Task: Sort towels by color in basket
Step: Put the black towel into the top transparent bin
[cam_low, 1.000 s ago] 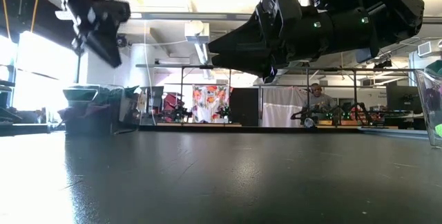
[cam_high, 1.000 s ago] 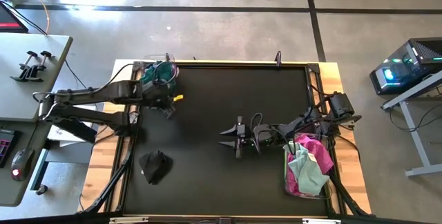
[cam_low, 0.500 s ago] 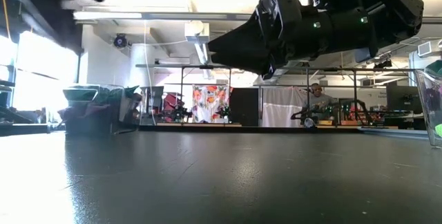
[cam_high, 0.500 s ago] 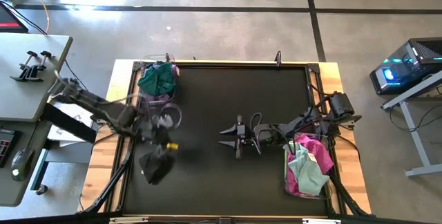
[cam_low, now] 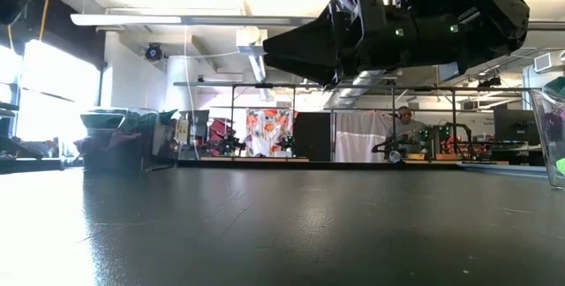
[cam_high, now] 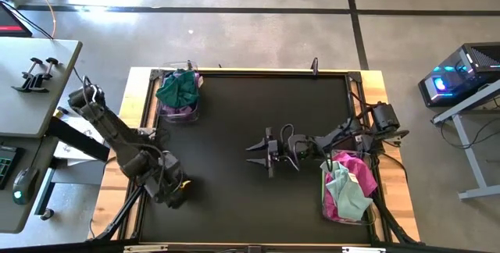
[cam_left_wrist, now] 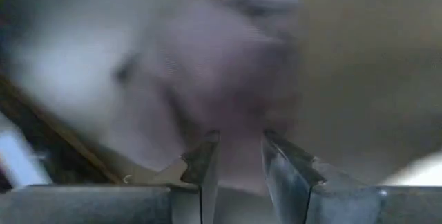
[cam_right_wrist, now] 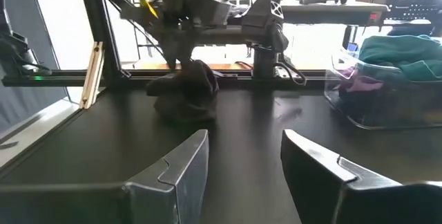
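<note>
Black mat (cam_high: pixel 234 120) across a wooden table, workshop room beyond. Left gripper (cam_high: pixel 176 193) down at the mat's near-left corner, tips right at the top of a crumpled black towel (cam_right_wrist: pixel 185 91). Fingers (cam_left_wrist: pixel 204 169) parted only by a narrow gap, with dark cloth just ahead of them (too blurred to tell whether any of it is pinched). Towel in a heap on the mat, close to its left edge.

Right gripper (cam_high: pixel 250 153) poised above the mat's middle, pointing toward the left edge, fingers spread wide and holding nothing.

Clear bin (cam_high: pixel 178 112) at the mat's far-left corner, with a teal towel (cam_high: pixel 178 89) heaped on top and a purple one showing under it. Second clear bin (cam_high: pixel 325 202) at the mat's near-right edge, piled with pink towels (cam_high: pixel 358 175) and a mint towel (cam_high: pixel 348 196).
</note>
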`<move>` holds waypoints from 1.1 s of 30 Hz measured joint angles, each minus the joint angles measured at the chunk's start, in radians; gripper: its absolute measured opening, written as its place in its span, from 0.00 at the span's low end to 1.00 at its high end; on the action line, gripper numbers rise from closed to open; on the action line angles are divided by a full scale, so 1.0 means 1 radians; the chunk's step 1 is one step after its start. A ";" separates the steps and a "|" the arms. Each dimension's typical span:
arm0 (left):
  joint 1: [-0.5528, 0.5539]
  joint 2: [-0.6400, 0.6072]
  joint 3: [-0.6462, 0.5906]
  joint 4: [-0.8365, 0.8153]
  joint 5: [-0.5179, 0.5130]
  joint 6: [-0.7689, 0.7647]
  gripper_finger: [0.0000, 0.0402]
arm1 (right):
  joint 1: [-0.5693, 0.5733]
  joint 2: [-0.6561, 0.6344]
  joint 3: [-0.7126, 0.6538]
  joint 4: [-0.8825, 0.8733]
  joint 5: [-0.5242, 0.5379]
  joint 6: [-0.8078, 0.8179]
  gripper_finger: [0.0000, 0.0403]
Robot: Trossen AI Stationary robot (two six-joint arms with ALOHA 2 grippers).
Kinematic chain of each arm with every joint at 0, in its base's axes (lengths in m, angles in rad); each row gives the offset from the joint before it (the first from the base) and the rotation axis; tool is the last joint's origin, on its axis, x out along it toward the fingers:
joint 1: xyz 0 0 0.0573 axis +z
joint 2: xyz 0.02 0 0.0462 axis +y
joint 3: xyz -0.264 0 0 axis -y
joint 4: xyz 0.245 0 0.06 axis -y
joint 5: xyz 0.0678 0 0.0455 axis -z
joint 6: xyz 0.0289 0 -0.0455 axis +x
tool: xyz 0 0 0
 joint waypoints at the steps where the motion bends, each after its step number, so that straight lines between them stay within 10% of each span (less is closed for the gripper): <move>1: -0.010 0.009 -0.011 -0.022 -0.007 -0.021 0.25 | 0.000 0.000 0.000 0.000 -0.001 0.000 0.43; 18: 0.052 0.005 -0.352 0.233 -0.029 0.022 0.36 | 0.001 0.000 0.000 -0.020 -0.005 0.060 0.43; 26: 0.083 0.017 -0.377 0.329 -0.634 0.110 0.04 | 0.001 0.000 0.000 -0.028 -0.004 0.116 0.43; 33: 0.151 -0.025 -0.312 0.376 -0.771 0.386 0.01 | 0.001 0.000 0.000 -0.053 0.000 0.165 0.43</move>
